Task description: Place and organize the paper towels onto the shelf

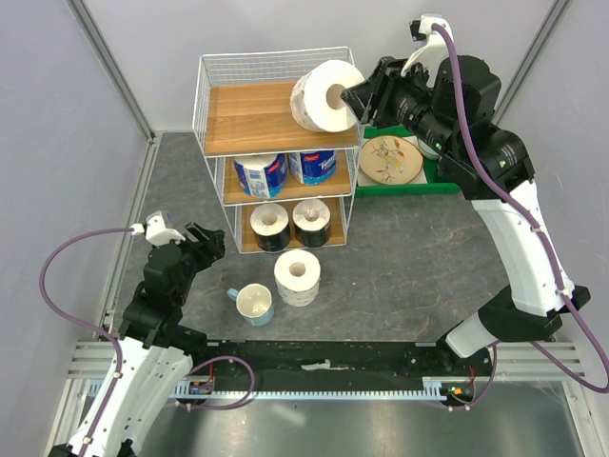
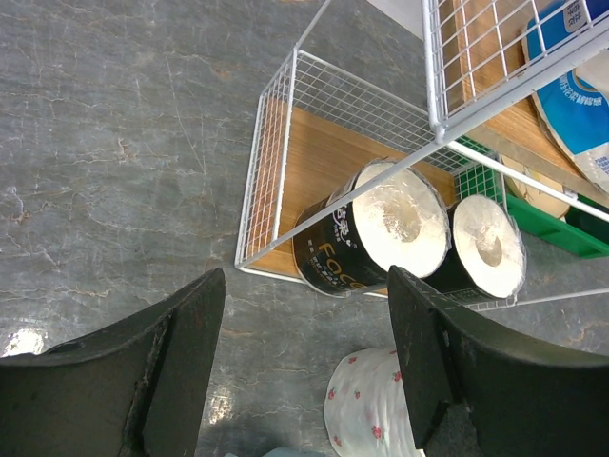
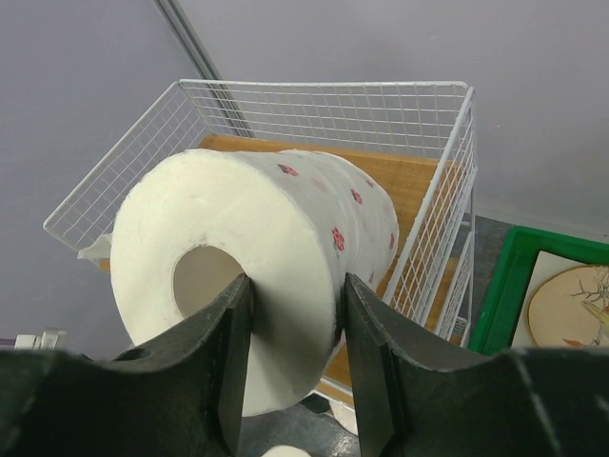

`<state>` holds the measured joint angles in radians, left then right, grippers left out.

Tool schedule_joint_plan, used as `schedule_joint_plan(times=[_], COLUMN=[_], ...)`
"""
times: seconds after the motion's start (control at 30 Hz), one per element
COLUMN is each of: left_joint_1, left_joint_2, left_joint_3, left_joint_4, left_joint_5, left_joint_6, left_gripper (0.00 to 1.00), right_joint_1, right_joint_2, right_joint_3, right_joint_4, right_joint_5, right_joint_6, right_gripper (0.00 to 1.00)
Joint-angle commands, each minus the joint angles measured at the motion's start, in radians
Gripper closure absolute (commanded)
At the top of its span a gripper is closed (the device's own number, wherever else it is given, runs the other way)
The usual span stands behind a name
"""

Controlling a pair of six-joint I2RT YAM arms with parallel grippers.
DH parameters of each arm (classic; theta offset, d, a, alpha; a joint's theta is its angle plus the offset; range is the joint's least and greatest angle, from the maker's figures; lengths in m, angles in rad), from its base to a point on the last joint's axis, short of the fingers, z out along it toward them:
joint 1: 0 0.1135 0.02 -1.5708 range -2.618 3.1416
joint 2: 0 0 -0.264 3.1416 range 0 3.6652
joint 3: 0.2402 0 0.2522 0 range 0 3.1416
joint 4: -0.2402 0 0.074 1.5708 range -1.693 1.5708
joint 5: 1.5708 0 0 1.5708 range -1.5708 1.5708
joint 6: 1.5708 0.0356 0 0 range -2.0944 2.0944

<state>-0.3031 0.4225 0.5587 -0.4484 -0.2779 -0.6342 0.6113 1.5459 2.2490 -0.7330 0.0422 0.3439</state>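
My right gripper (image 1: 360,103) is shut on a large red-speckled paper towel roll (image 1: 322,97), one finger in its core (image 3: 205,276), one outside, holding it over the right front edge of the shelf's top tier (image 1: 247,114). The roll fills the right wrist view (image 3: 276,257). Two blue-wrapped rolls (image 1: 262,173) lie on the middle tier. Two dark-wrapped rolls (image 1: 269,227) lie on the bottom tier, also seen in the left wrist view (image 2: 381,233). A second speckled roll (image 1: 297,277) stands on the table before the shelf (image 2: 366,414). My left gripper (image 1: 211,243) is open and empty, left of it.
A pale cup with a blue handle (image 1: 253,304) sits left of the standing roll. A green tray (image 1: 404,186) holding a decorated plate (image 1: 391,159) stands right of the shelf, under my right arm. Grey walls close in on both sides.
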Motion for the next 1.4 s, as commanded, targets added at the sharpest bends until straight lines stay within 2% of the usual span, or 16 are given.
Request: schedule_joint_plan(times=[0.0, 0.47, 0.73, 0.97, 1.03, 1.2, 1.37], left_joint_1=[0.004, 0.004, 0.004, 0.004, 0.004, 0.005, 0.004], left_joint_2=[-0.004, 0.001, -0.002, -0.007, -0.005, -0.008, -0.014], left_joint_3=[0.006, 0.015, 0.018, 0.009, 0.007, 0.003, 0.004], left_joint_4=[0.005, 0.004, -0.007, -0.009, -0.009, -0.010, -0.010], left_joint_5=[0.005, -0.009, -0.024, -0.026, -0.023, -0.015, -0.015], left_joint_6=[-0.024, -0.009, 0.002, -0.004, -0.007, -0.012, -0.010], left_gripper=[0.24, 0.24, 0.23, 0.23, 0.23, 0.23, 0.23], right_joint_1=[-0.001, -0.002, -0.001, -0.001, -0.001, -0.002, -0.001], right_joint_2=[-0.006, 0.043, 0.083, -0.001, -0.018, -0.029, -0.113], right_joint_3=[0.049, 0.054, 0.075, -0.031, -0.048, -0.037, -0.141], right_joint_4=[0.055, 0.093, 0.109, 0.243, 0.274, 0.284, 0.288], right_joint_5=[0.018, 0.015, 0.001, -0.002, 0.008, 0.005, -0.083], right_joint_6=[-0.011, -0.022, -0.020, -0.034, -0.045, -0.057, -0.016], right_gripper=[0.50, 0.39, 0.38, 0.35, 0.29, 0.25, 0.23])
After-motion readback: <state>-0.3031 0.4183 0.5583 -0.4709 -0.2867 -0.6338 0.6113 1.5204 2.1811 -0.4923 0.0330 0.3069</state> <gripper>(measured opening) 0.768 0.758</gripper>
